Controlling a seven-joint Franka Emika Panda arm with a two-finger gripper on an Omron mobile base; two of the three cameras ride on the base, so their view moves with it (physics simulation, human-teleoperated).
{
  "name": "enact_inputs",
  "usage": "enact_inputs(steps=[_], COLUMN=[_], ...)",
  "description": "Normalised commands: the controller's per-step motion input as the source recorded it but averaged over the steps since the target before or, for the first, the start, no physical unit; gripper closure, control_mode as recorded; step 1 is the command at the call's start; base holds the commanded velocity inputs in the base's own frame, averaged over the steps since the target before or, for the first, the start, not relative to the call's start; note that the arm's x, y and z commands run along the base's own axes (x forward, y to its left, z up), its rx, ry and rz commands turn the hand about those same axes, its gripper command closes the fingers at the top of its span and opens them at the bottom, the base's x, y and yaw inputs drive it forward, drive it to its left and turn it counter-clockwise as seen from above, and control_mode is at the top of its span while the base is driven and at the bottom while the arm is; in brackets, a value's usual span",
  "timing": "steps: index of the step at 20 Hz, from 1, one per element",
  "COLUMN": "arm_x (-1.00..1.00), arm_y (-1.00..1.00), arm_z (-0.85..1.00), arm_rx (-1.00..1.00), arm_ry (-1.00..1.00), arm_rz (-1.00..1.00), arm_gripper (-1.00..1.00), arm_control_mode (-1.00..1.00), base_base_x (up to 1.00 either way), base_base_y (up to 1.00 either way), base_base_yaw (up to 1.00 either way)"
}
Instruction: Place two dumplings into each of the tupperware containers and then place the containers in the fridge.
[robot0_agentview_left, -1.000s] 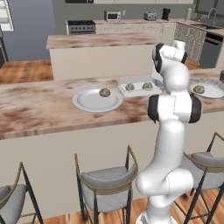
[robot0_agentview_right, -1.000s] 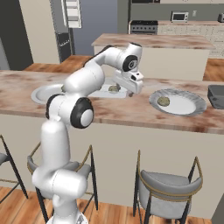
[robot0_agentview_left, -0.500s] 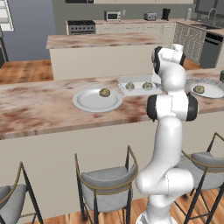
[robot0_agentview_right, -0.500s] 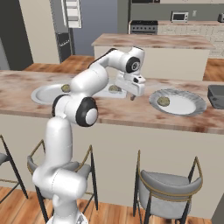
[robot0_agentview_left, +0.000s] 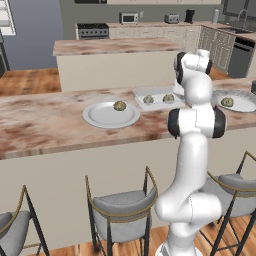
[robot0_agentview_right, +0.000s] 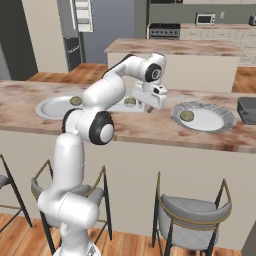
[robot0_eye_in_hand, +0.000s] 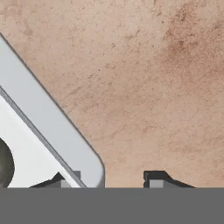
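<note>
Gripper (robot0_eye_in_hand: 111, 178) low over marbled counter (robot0_eye_in_hand: 144, 83), jaws partly apart astride the tupperware container (robot0_eye_in_hand: 52, 127) rim corner, dumpling (robot0_eye_in_hand: 5, 162) inside at 8 o'clock, two dumplings (robot0_agentview_left: 148, 99) in container, white plate (robot0_agentview_left: 102, 116) at 9 o'clock.

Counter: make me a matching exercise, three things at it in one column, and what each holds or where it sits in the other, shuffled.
1. left plate
2. container
3. gripper

A. astride the container's corner rim
B. holds one dumpling
C. holds two dumplings

Pairs: 1-B, 2-C, 3-A
</note>
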Motion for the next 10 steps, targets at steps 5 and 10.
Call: enact_inputs(steps=[5, 10], arm_x=[-0.17, -0.39], arm_y=[0.01, 0.1], arm_z=[0.01, 0.34], arm_rx=[0.0, 0.0], arm_ry=[0.0, 0.0], arm_rz=[-0.01, -0.08], arm_gripper=[1.0, 1.0], arm_control_mode=[-1.0, -1.0], base_base_x=[0.0, 0.0], base_base_y=[0.0, 0.0], base_base_yaw=[0.0, 0.0])
